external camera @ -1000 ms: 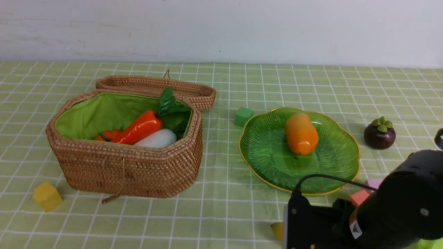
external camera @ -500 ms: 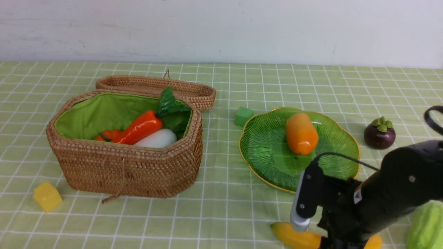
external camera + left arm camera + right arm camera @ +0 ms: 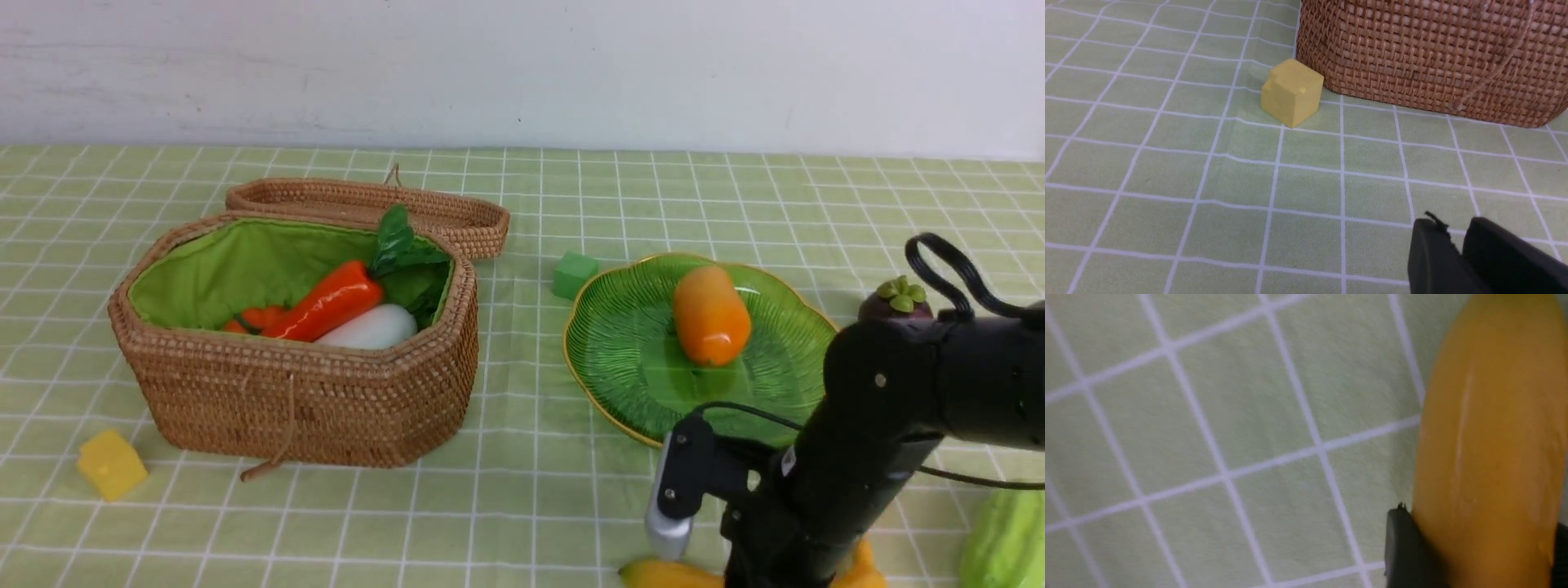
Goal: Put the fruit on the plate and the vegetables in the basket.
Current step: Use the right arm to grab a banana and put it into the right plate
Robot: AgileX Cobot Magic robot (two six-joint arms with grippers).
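Observation:
At the table's front right edge lies the yellow banana (image 3: pixel 663 575), and my right gripper (image 3: pixel 1480 528) is shut on it, a black finger pressing each side of the banana (image 3: pixel 1490 437). The orange-yellow mango (image 3: pixel 710 317) rests on the green plate (image 3: pixel 620 351). Half hidden behind my right arm (image 3: pixel 849 457) sits the purple mangosteen (image 3: pixel 898 296). The open basket (image 3: pixel 302 400) holds the red pepper (image 3: pixel 326 300), the white radish (image 3: pixel 371 327) and an orange pumpkin (image 3: pixel 257 317). A light green gourd (image 3: pixel 1008 535) lies far right. My left gripper (image 3: pixel 1453 228) is slightly open and empty, low above the cloth.
The basket's lid (image 3: pixel 367 200) lies open behind it. A yellow cube (image 3: pixel 110 464) sits by the basket's front left corner, close to the left gripper, and a green cube (image 3: pixel 574 274) sits left of the plate. The basket wall (image 3: pixel 1433 53) fills the left wrist view's far side.
My right arm has swung forward and down over the banana, and its jaws have closed from wide apart onto the fruit. The arm now hides most of the mangosteen and the pink cubes.

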